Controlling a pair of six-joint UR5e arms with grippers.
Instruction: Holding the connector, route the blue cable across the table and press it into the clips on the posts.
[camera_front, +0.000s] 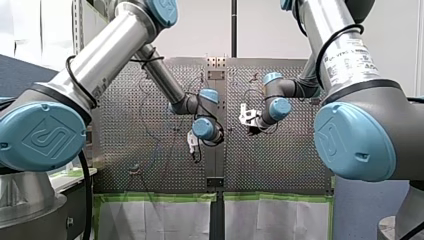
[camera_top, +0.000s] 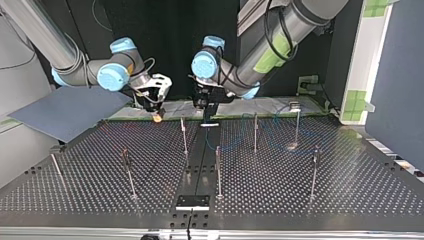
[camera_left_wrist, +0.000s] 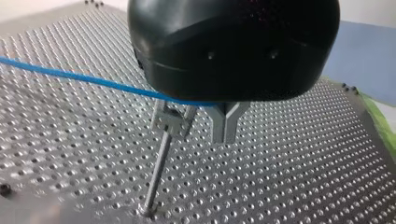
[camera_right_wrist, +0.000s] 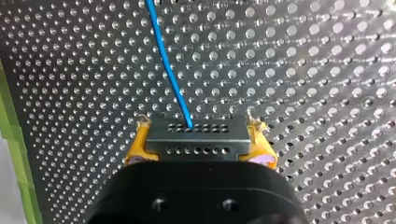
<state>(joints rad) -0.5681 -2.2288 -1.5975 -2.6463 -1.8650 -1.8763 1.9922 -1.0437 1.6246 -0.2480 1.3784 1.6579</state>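
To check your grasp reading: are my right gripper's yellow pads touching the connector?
Touching. Right wrist view: the right gripper clamps the connector between its yellow pads, no gap.

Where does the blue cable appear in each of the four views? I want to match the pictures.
Front view: the blue cable is faint, on the left half of the perforated table.
Top view: the cable lies among the posts at the right.
Left wrist view: the cable crosses by a post's clip.
Right wrist view: the cable leaves the connector in my right gripper.
Shared landmark: the perforated table, in all four.
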